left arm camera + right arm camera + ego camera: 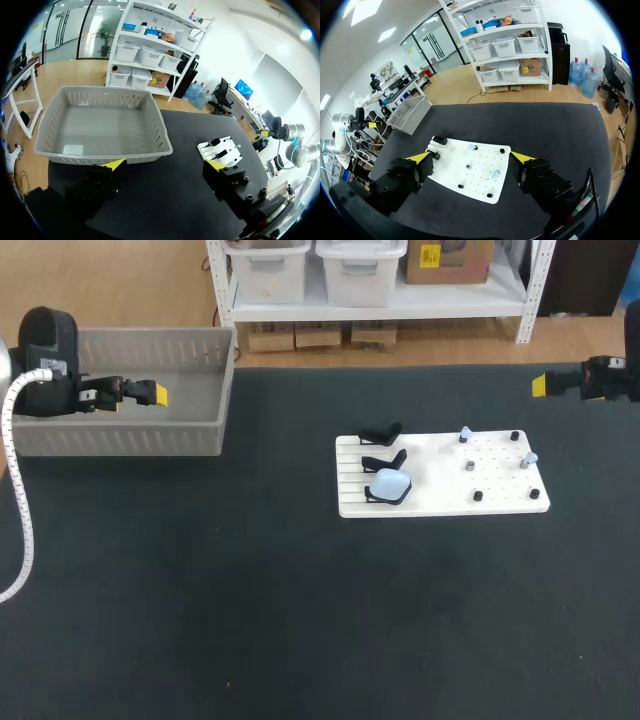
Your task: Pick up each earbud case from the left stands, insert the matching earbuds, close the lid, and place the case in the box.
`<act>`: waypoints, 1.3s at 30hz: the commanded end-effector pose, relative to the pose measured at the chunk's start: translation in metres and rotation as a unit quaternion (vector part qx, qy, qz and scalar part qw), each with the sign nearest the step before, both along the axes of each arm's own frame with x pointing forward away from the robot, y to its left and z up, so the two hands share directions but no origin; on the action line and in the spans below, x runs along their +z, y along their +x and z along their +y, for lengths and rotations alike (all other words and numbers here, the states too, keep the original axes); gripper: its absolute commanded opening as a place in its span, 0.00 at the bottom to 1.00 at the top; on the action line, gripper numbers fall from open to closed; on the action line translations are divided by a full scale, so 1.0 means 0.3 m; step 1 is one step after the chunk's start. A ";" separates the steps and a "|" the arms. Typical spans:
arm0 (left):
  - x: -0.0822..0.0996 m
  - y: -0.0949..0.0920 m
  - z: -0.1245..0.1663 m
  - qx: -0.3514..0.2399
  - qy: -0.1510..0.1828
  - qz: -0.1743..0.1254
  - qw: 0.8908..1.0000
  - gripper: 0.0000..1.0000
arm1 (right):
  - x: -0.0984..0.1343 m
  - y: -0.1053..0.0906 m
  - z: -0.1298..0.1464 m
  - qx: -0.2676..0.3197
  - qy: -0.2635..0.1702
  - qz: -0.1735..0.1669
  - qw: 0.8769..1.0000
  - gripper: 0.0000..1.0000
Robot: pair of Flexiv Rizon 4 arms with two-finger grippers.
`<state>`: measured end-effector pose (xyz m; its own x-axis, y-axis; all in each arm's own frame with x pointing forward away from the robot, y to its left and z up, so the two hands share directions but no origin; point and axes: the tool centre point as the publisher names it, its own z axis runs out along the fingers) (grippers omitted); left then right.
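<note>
The left claw (165, 165) is hanging wide and empty, the grey box (107, 152) just ahead showing no case. The right claw (471, 157) is gaping too, the pale blue case (389, 483) sitting on its stand (372, 498) off to the left; everything seems undone.

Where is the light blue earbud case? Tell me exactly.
In the head view, the light blue earbud case sits at the left end of the white board, on the frontmost stand, beside two black stands.
</note>
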<state>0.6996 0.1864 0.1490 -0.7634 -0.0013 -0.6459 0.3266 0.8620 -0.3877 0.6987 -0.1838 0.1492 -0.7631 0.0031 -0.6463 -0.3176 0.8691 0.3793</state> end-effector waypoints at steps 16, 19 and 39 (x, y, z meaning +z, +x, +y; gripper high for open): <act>0.006 -0.006 -0.030 -0.027 0.008 -0.019 0.999 1.00 | 0.000 0.000 -0.001 0.000 0.000 0.000 1.000 1.00; 0.014 -0.014 -0.065 -0.068 0.004 -0.051 0.996 1.00 | 0.000 0.000 -0.001 0.000 0.000 0.000 1.000 1.00; -0.029 -0.051 -0.301 -0.416 -0.003 -0.159 0.895 1.00 | 0.000 0.000 -0.001 0.000 0.000 0.000 1.000 1.00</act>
<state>0.6765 0.0998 0.1475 -0.3906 0.4702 -0.7914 0.8561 0.5017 -0.1245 0.6987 -0.1838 0.1492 -0.7631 0.0031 -0.6462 -0.3176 0.8691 0.3793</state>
